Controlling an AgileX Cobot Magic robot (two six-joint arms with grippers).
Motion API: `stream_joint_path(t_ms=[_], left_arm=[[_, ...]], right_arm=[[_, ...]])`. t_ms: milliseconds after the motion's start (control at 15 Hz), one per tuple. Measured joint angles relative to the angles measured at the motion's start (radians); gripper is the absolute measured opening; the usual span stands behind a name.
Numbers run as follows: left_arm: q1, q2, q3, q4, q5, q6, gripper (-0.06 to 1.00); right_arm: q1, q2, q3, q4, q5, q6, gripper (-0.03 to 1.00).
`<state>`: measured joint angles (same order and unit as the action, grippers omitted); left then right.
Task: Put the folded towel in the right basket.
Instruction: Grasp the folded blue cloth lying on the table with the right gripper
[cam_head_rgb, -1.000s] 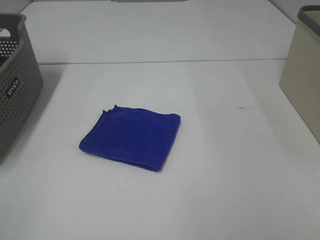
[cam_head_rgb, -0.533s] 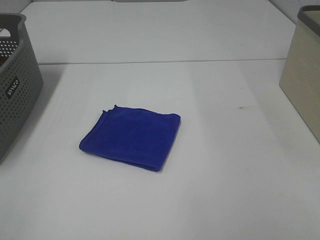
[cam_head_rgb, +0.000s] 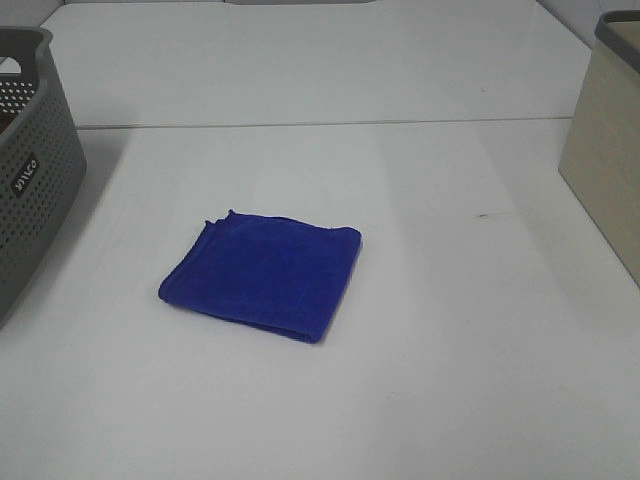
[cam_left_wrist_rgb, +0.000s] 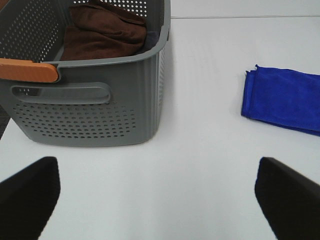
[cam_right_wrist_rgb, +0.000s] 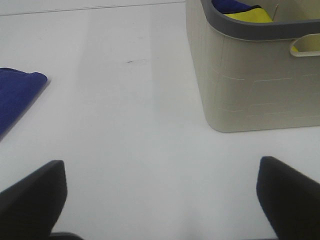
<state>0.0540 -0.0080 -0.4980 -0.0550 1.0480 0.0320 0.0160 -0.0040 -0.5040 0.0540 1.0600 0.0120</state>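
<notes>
My left fingers (cam_left_wrist_rgb: 30, 195) are released: the two dark tips sit wide apart at either edge of the left wrist view, with only bare white surface (cam_head_rgb: 430, 380) between them and nothing held. My right fingers (cam_right_wrist_rgb: 35, 195) are spread just as wide over the same surface, also holding nothing.

Ahead of the left fingers stands the grey perforated basket (cam_left_wrist_rgb: 100, 115), upright, with an orange grip (cam_left_wrist_rgb: 27, 71) on its near rim and a brown cloth (cam_left_wrist_rgb: 105, 32) bundled inside. Ahead of the right fingers stands the right basket (cam_right_wrist_rgb: 250, 85), beige with a dark grey rim. I can see something yellow (cam_right_wrist_rgb: 250, 17) and something dark blue (cam_right_wrist_rgb: 232, 6) inside it, but I cannot make out what they are.

The folded towel (cam_head_rgb: 262, 277) is blue and lies flat on the surface, roughly in the middle between the two baskets and somewhat nearer the grey one. It touches neither basket and is well apart from both sets of fingers. Its layered edges face the grey basket. A small dark mark (cam_head_rgb: 490, 214) sits on the surface between the towel and the right basket.
</notes>
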Motion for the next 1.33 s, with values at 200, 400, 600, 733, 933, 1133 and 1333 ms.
stream_joint_path(t_ms=[200,400,600,733,933,1133,1333], left_arm=[[0.000,0.000,0.000,0.000,0.000,0.000,0.99],[0.000,0.000,0.000,0.000,0.000,0.000,0.99],[0.000,0.000,0.000,0.000,0.000,0.000,0.99],[0.000,0.000,0.000,0.000,0.000,0.000,0.99],[0.000,0.000,0.000,0.000,0.000,0.000,0.99],[0.000,0.000,0.000,0.000,0.000,0.000,0.99],[0.000,0.000,0.000,0.000,0.000,0.000,0.99]], right_arm=[[0.000,0.000,0.000,0.000,0.000,-0.001,0.98],[0.000,0.000,0.000,0.000,0.000,-0.012,0.98],[0.000,0.000,0.000,0.000,0.000,-0.017,0.98],[0.000,0.000,0.000,0.000,0.000,-0.018,0.98],[0.000,0.000,0.000,0.000,0.000,-0.018,0.98],[0.000,0.000,0.000,0.000,0.000,-0.018,0.98],[0.000,0.000,0.000,0.000,0.000,-0.018,0.98]])
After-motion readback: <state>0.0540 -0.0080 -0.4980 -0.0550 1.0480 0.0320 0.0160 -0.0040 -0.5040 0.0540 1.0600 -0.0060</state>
